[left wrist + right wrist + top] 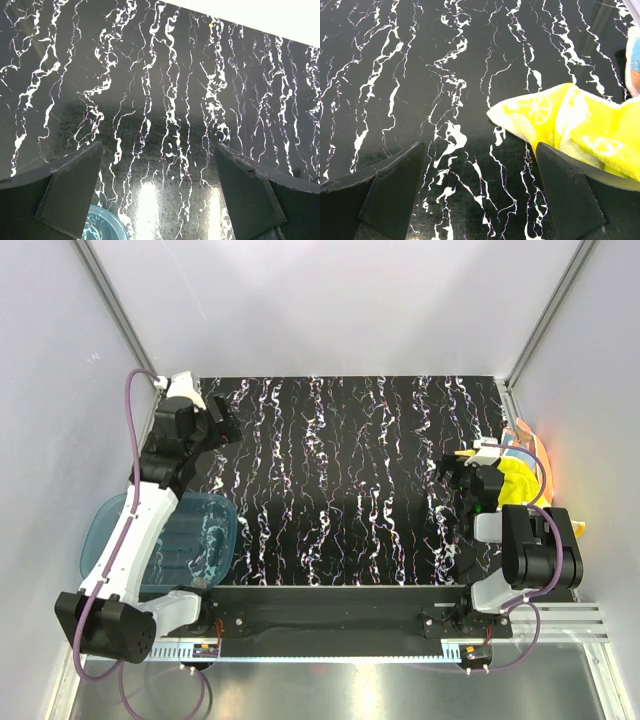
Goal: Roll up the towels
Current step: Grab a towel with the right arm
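Observation:
A yellow towel with a lemon print (520,483) lies at the right edge of the black marbled table; in the right wrist view (580,132) its corner points left, just ahead of the right finger. A second towel with blue and orange stripes (522,445) lies behind it and shows at the right wrist view's right edge (634,60). My right gripper (455,472) is open and empty, low over the table beside the yellow towel (480,190). My left gripper (222,428) is open and empty at the far left of the table (157,192).
A clear blue plastic bin (170,540) stands on the table's left edge by the left arm; its rim shows in the left wrist view (102,225). White walls enclose the table (340,480) on three sides. A metal rail runs along the near edge.

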Available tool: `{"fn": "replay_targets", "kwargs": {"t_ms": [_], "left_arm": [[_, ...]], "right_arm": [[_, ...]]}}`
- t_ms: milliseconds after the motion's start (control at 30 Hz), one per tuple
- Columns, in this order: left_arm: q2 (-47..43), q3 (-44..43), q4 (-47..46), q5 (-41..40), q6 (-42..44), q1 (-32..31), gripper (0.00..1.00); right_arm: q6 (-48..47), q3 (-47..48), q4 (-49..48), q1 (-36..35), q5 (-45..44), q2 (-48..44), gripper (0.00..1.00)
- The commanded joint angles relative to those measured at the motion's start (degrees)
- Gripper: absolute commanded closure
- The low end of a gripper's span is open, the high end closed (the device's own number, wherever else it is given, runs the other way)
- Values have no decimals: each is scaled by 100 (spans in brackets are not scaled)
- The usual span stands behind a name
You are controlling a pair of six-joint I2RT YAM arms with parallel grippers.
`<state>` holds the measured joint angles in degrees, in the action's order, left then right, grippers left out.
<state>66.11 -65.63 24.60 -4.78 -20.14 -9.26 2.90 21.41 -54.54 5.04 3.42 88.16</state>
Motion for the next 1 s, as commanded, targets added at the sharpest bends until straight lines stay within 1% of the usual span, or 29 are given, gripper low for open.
{"fn": "replay_targets", "kwargs": {"t_ms": [0,33,67,100,133,167,200,233,267,300,333,367,400,433,467,500,533,567,600,633,667,700,733,767,833,867,900,933,967], "left_arm": [[-230,-152,-25,21,19,3,1],[-256,-161,-34,212,45,3,1],[-291,-144,-104,397,158,3,1],[-431,-30,-322,1060,238,3,1],[-528,101,-516,1258,334,3,1],[-633,250,-726,1329,248,3,1],[-860,400,-1094,1295,187,3,1],[-958,619,-1202,1034,142,3,1],[-1029,604,-1151,822,-67,29,1],[-1030,499,-785,603,-69,73,1],[-977,385,-599,496,-17,117,1],[-916,227,-440,217,-112,152,1],[-802,226,-265,66,-235,196,1],[-740,234,-245,239,-297,248,1],[-679,278,-263,440,-297,318,1],[-521,296,-332,1138,-263,319,1],[-415,279,-368,1407,-210,319,1],[-310,139,-316,1592,-210,310,1],[-126,51,-107,1776,-288,310,1],[-63,6,-35,1787,-323,310,1],[-28,-29,35,1735,-376,302,1],[-19,-12,141,1647,-420,302,1],[-28,32,142,1481,-420,302,1],[-80,111,89,1410,-403,293,1],[-107,164,159,1173,-438,284,1],[-89,147,237,1120,-395,249,1],[-89,129,290,1058,-368,240,1],[-63,77,326,1049,-350,231,1],[-54,68,370,1040,-333,223,1]], "right_arm": [[44,153,-162,32,-271,35,0],[140,144,-205,32,-307,17,0],[185,144,-171,24,-733,-35,0],[255,214,186,15,-912,-245,0],[325,345,564,15,-1000,-403,0],[334,694,1011,15,-1036,-805,0],[343,915,2043,15,-1002,-1027,0],[613,1135,2601,15,-1010,-1281,0],[894,1625,3172,15,-1149,-1858,0],[1210,1856,4179,15,-1185,-2151,0],[1770,2032,4537,15,-1186,-2424,0],[1976,2208,4854,15,-1195,-2861,0],[2195,2192,5100,15,-1142,-3057,0],[2407,2157,5120,23,-1081,-3233,0],[2391,2122,5086,24,-837,-3435,0],[2348,2183,5146,24,-782,-3472,0],[2182,2314,5330,24,-808,-3455,0],[2137,2681,5618,24,-1069,-3298,0],[2119,2919,6222,24,-1341,-3157,0],[2136,3183,6602,24,-1649,-2964,0],[2154,3751,6989,24,-2191,-2736,0],[2162,4035,7706,32,-2371,-2229,0],[2136,4299,7992,41,-2433,-1963,0],[2093,4797,8464,67,-2199,-1395,0],[2022,5266,8889,76,-1873,-777,2],[1978,5756,9300,68,-1393,-156,4],[1978,5961,9443,76,-1188,137,6],[1943,6128,9540,76,-977,401,10],[1934,6391,9681,76,-723,830,11]]}}
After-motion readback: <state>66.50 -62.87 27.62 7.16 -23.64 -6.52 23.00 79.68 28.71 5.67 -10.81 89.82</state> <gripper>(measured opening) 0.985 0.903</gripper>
